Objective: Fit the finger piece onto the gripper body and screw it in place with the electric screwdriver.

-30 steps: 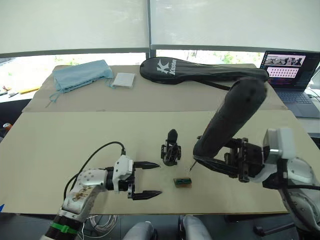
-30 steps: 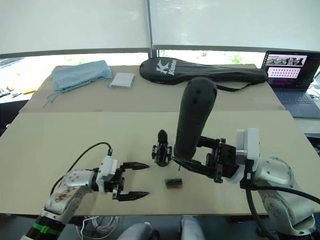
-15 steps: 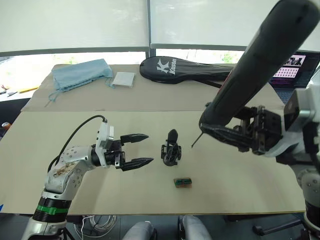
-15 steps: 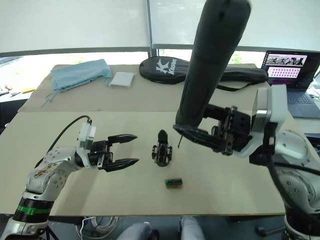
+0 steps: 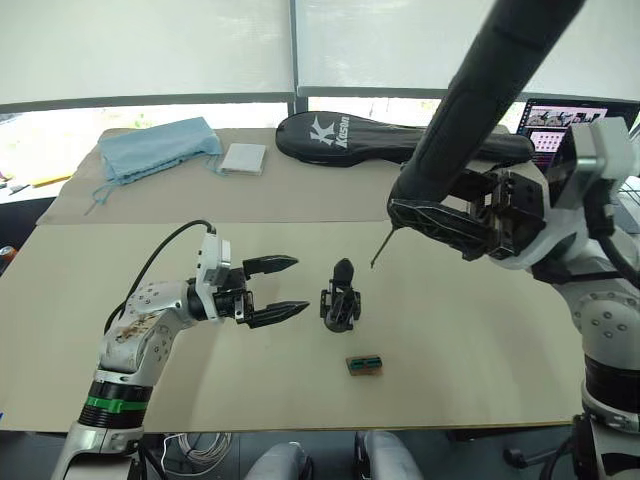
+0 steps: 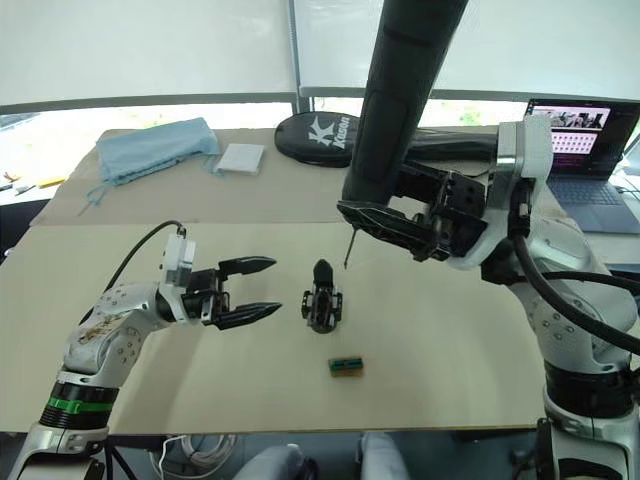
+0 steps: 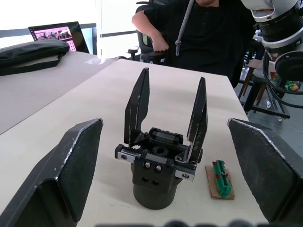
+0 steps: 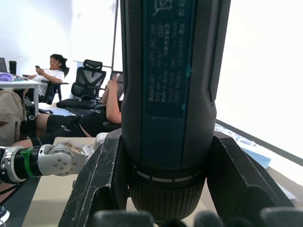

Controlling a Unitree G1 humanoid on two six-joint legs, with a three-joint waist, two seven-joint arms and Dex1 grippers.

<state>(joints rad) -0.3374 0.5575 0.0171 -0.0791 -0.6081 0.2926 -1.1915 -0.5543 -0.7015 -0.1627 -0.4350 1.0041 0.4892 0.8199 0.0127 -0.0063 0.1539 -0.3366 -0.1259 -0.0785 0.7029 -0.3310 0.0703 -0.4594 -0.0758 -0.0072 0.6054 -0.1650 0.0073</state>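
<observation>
The screwdriver is clenched in the right tool, bit raised above the body standing mid-tabletop. The left tool is spread, empty, just left of it. A careless approach could topple the body.

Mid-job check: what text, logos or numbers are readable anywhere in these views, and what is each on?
"K" logo with the brand word "Kason": white, on the black racket bag.
Printed label on the electric screwdriver: several lines of text and numbers plus a crossed-out symbol; "Bosch GO" is readable.
Laptop screen: images and rows, too small to read.
Green-and-brown box: no legible text.
</observation>
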